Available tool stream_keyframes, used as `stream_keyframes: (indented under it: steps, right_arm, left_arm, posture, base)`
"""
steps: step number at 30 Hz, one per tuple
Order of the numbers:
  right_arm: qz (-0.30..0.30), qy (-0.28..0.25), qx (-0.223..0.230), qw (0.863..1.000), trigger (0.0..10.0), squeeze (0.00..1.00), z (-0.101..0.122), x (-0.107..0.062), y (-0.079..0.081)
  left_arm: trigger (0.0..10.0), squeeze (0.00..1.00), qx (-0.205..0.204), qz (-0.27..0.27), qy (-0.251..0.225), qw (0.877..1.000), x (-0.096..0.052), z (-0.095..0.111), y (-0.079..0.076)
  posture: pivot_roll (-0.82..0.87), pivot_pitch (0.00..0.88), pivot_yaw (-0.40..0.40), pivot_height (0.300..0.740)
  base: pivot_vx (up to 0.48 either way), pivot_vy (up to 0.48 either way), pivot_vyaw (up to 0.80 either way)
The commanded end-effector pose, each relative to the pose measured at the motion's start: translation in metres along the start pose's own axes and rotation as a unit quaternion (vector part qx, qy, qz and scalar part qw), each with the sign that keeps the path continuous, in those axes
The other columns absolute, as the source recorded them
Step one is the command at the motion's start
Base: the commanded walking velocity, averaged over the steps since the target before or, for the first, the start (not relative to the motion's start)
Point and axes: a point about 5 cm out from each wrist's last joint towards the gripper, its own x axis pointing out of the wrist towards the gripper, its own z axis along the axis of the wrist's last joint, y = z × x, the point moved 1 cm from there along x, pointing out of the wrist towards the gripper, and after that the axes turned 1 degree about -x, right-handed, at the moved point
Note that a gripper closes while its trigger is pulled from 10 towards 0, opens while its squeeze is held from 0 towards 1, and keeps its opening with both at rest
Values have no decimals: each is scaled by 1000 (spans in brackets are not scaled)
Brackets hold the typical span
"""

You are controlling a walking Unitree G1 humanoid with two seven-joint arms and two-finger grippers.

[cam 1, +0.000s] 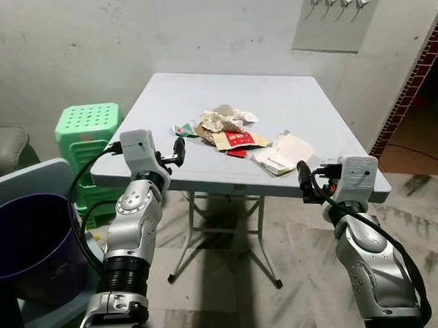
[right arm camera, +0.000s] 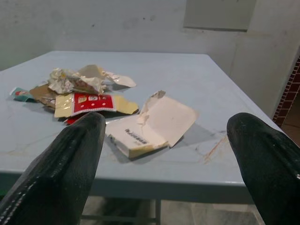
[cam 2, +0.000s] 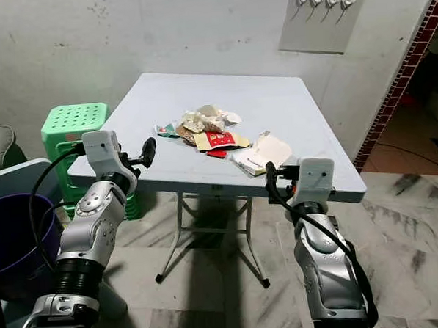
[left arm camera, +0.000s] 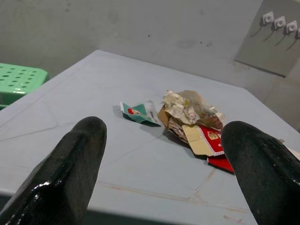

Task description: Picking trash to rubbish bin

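Note:
Trash lies mid-table on the pale blue folding table [cam 1: 296,94]: crumpled paper [cam 1: 224,119], a red and tan packet [cam 1: 239,139], a green wrapper [cam 1: 183,129] and a torn white carton [cam 1: 281,154]. A purple rubbish bin [cam 1: 29,247] stands on the floor at my lower left. My left gripper [cam 1: 179,151] hovers open at the table's near left edge, short of the green wrapper [left arm camera: 138,113]. My right gripper [cam 1: 305,180] is open at the near right edge, just short of the carton [right arm camera: 152,123]. Neither gripper holds anything.
A green plastic stool [cam 1: 88,128] stands left of the table, behind the bin. A grey seat [cam 1: 3,146] sits at the far left. A panel with wall hooks [cam 1: 339,11] hangs behind the table. Marble floor [cam 1: 233,295] stretches under and around the table legs.

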Motion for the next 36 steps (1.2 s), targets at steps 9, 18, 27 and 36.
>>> stream_keyframes:
  steps: [9,18,27,36]
  right_arm:
    - [9,-17,-5,1000,10000,0,7,0,3]
    - [9,-18,-2,1000,10000,0,6,-1,5]
    - [9,-20,-2,1000,10000,0,7,-1,5]
    - [12,-22,-3,1000,10000,0,7,0,6]
  left_arm:
    - [10000,0,26,-20,-1,999,2,4,-5]
    - [10000,0,35,-25,-1,999,2,5,-6]
    - [10000,0,53,-22,-15,998,3,7,-8]
    - [10000,0,61,-42,-24,997,0,7,-12]
  posture:
    - [-130,50,-45,740]
    - [-130,54,-37,740]
    - [-129,58,-36,740]
    - [-126,59,-38,740]
  base:
    - [388,0,0]
    - [399,0,0]
    - [354,0,0]
    - [0,0,0]
